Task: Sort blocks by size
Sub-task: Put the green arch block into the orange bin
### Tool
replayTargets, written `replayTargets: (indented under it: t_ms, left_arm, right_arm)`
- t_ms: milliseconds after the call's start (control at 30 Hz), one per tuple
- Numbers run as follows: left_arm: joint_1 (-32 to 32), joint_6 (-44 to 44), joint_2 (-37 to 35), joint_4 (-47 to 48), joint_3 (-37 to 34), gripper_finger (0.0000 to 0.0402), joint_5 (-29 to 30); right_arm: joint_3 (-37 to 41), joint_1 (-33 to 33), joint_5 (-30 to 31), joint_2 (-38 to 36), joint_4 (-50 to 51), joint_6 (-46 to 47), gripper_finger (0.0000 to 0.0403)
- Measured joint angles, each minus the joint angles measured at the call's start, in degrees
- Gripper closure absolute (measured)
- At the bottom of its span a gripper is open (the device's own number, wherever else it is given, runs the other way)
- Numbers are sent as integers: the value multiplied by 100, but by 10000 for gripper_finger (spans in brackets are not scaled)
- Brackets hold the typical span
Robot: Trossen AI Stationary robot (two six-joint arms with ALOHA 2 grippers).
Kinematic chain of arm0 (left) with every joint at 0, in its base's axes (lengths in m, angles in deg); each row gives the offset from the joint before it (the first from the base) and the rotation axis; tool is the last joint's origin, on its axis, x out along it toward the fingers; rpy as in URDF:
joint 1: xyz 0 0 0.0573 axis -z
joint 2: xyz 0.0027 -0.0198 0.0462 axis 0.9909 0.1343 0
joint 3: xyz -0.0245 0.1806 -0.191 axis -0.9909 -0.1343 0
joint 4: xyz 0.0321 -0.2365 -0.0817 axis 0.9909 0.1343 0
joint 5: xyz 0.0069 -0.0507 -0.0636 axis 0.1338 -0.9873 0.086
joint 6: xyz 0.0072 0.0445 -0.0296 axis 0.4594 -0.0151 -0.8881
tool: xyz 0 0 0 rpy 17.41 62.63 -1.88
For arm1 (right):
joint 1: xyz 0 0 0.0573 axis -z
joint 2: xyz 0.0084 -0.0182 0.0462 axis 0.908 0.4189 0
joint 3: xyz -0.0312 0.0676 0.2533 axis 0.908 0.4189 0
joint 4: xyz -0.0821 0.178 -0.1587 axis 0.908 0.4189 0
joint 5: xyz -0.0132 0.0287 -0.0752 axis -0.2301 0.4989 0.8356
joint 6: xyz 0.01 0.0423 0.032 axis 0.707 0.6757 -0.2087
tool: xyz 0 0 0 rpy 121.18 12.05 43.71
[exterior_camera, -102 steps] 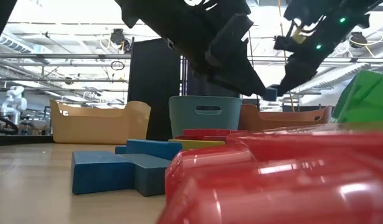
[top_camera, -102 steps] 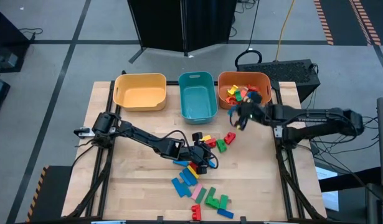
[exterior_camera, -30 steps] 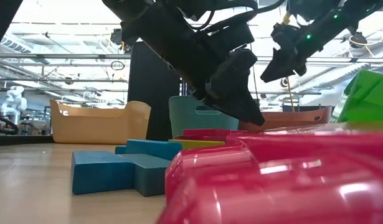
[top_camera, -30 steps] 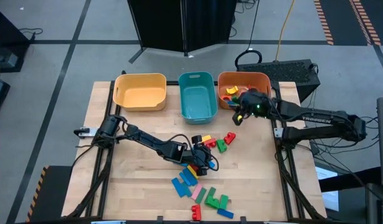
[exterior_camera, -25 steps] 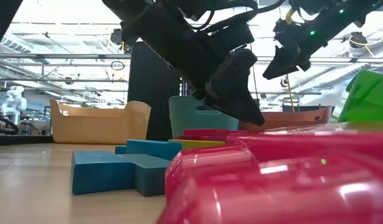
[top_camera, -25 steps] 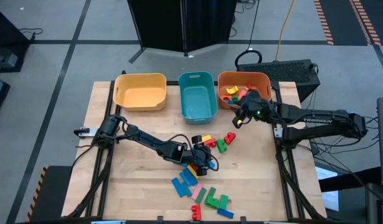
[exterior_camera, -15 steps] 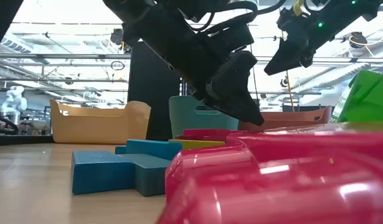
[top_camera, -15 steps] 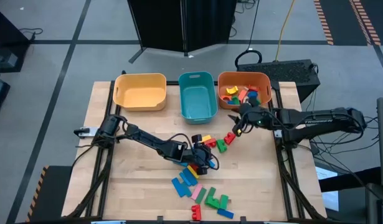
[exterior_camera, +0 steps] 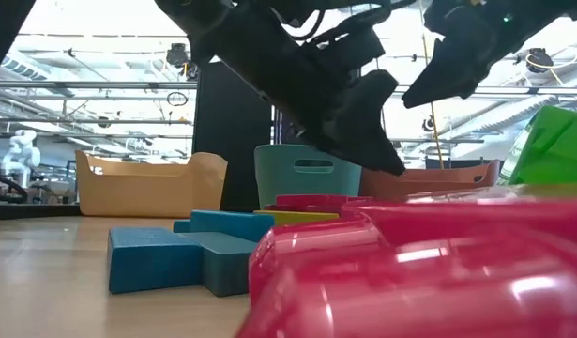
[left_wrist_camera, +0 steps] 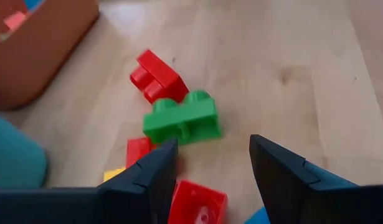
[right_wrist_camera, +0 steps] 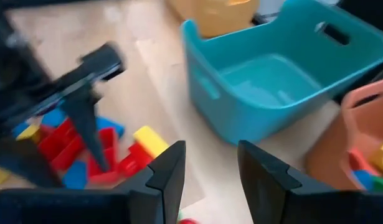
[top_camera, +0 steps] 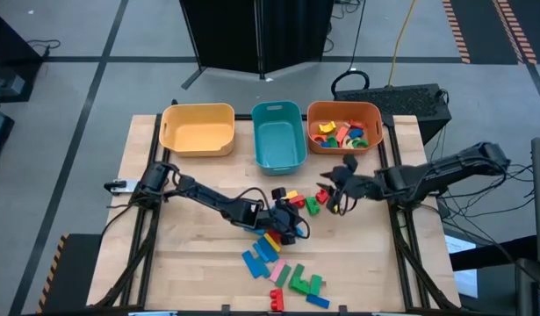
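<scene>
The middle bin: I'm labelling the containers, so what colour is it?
Teal. The middle bin shows best in the high view, between the yellow and orange ones.

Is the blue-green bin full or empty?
Empty. In the high view the teal bin shows only its bare floor, and the right wrist view shows the same. The orange bin beside it holds blocks.

The right end effector (top_camera: 334, 198) no longer hangs over the orange bin (top_camera: 370, 111); it now sits high over the counter (top_camera: 208, 263), just beside the red block (top_camera: 324, 194) and green block (top_camera: 312, 205), its fingers parted and empty. The right arm now shows folded back toward the counter's right edge.
</scene>
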Motion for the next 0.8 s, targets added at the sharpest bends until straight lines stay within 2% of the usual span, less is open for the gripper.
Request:
replayTargets:
  t_ms: [300,533,700,800]
  left_arm:
    - [98,63,0,-158,0,210,16]
    - [203,61,0,-154,0,210,-10]
    - [205,61,0,-147,0,210,-11]
    - [205,68,0,-145,0,210,-15]
  right_arm:
    - [0,-747,187,822,-661,95,268]
    - [0,-1222,439,1089,-720,354,268]
    - [0,-1664,352,1111,-703,503,268]
    - [0,-1931,-135,1111,-680,422,268]
